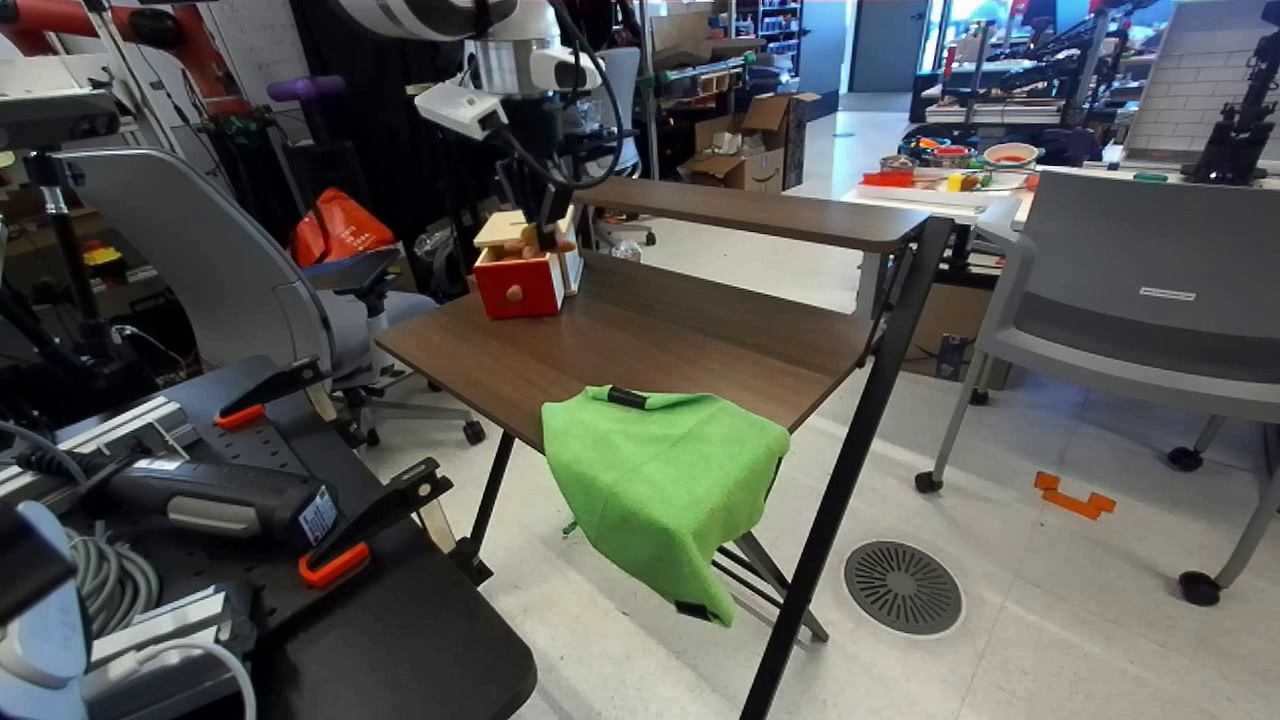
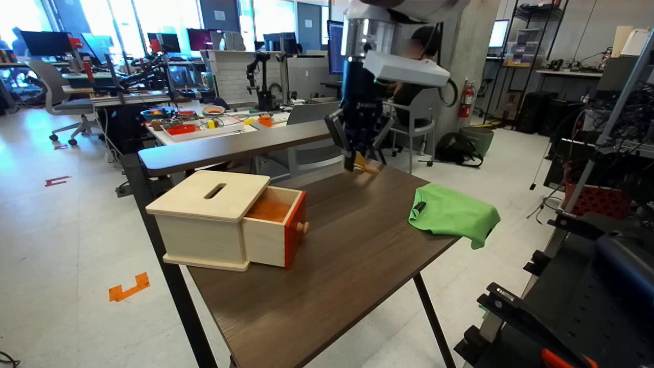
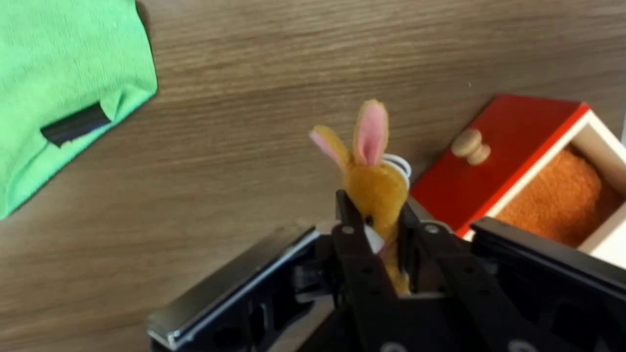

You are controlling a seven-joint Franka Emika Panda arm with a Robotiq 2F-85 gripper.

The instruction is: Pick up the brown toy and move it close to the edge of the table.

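Ears [image 3: 372,129] lined pink show clearly only in my wrist view: my gripper [image 3: 377,208] pinches the brown rabbit-like toy [image 3: 379,188], green cloth [image 3: 68,73] toward ten o'clock.

At the wrist view's centre, the small orange-brown long-eared plush-looking toy [image 3: 375,188] has pink inner ears [image 3: 370,134]. The black two-fingered gripper [image 3: 375,210] shows a silvery edge. Dark grain streaks the brown wooden tabletop [image 3: 220,190]. At upper left, the bright-green fabric cloth [image 3: 73,58] bears a black strip [image 3: 76,124]; at right, the red-fronted wooden drawer [image 3: 513,146] has pale edges.
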